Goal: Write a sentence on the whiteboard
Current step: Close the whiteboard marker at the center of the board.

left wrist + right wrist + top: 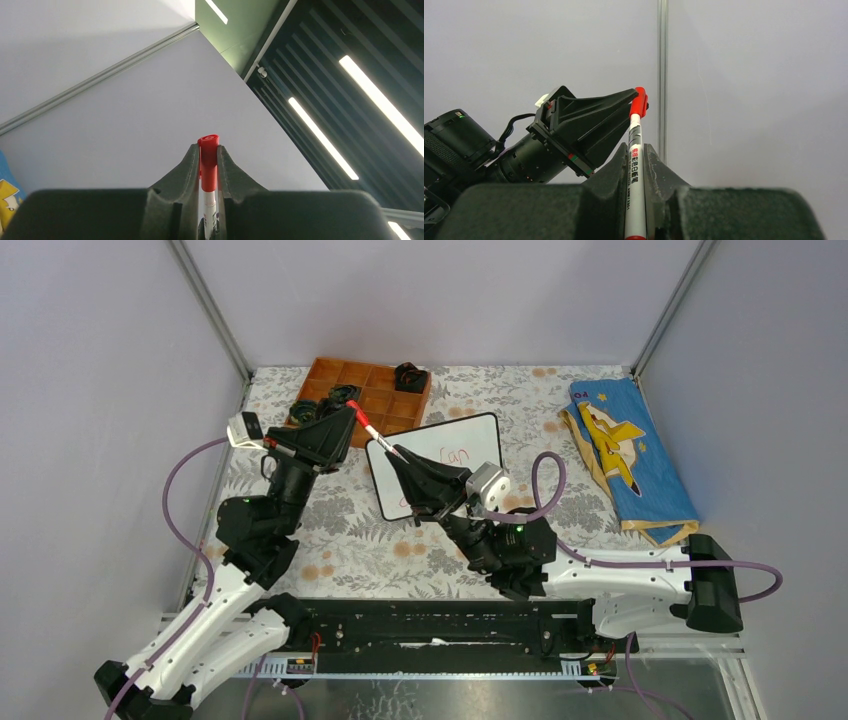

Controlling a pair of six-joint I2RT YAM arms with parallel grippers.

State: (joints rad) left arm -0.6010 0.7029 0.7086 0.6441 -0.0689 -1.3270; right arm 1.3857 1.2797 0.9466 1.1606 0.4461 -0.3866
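Note:
The whiteboard (470,435) lies tilted on the flowered table, behind the arms. Red handwriting (453,456) on it reads roughly "can"; my right gripper hides the rest of the writing. A white marker (380,438) with a red cap (355,410) is held in the air above the board's left end. My left gripper (352,414) is shut on the cap, which shows in the left wrist view (208,160) between the jaws (207,150). My right gripper (395,455) is shut on the marker's barrel (635,175), as the right wrist view (635,147) shows.
An orange compartment tray (375,390) stands at the back left of the board, with black objects (411,376) in and beside it. A blue cloth with a yellow pattern (630,455) lies at the right. Grey walls enclose the table.

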